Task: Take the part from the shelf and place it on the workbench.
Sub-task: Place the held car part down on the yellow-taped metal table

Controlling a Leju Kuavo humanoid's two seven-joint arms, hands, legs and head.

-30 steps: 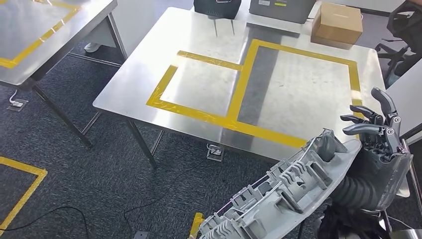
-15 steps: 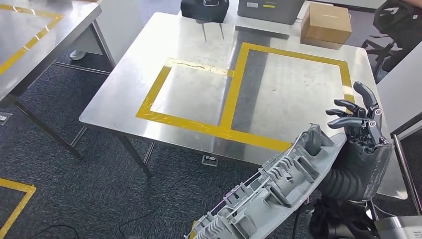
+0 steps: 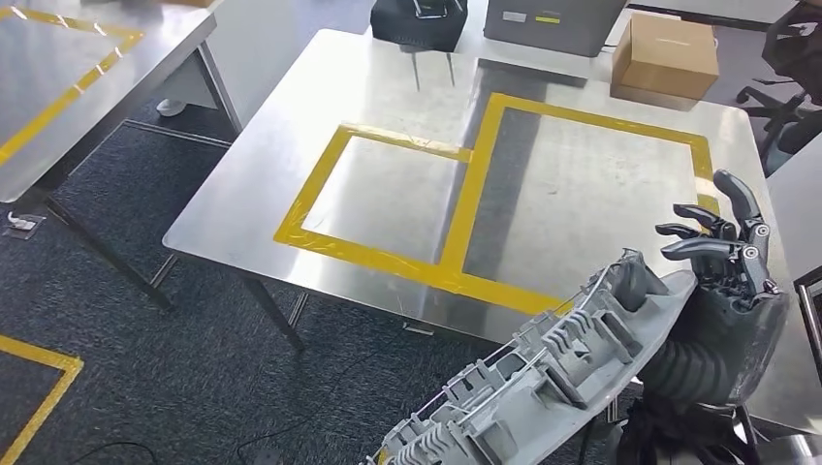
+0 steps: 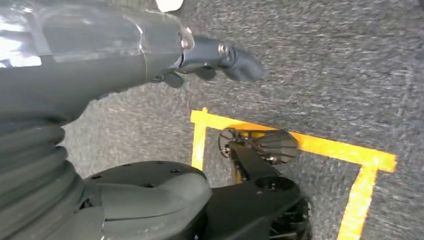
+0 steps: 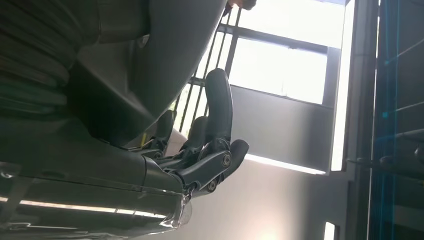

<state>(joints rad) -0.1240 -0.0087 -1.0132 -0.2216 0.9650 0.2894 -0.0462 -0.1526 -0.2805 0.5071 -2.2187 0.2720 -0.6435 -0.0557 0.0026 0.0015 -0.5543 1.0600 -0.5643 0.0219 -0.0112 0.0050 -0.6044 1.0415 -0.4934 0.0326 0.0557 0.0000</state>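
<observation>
The part [image 3: 543, 373] is a long grey plastic moulding with ribs and clips, lying slantwise at the lower right of the head view. My right hand [image 3: 727, 262] holds its upper end, fingers pointing up, just off the near right corner of the workbench [image 3: 388, 107]. The workbench is a steel table marked with yellow tape rectangles [image 3: 475, 165]. In the right wrist view my right hand [image 5: 210, 150] has its fingers curled, seen against bright windows. My left hand [image 4: 210, 55] hangs over the dark carpet with nothing in it.
A cardboard box [image 3: 669, 53], a grey case [image 3: 553, 17] and a black device [image 3: 419, 19] stand along the workbench's far edge. A second steel table [image 3: 87, 68] is at the left, with carpet between. An office chair [image 3: 795, 58] is at the far right.
The whole picture has shifted as the camera moved, so the workbench sits slightly differently in view. My right hand keeps the same hold on the part.
</observation>
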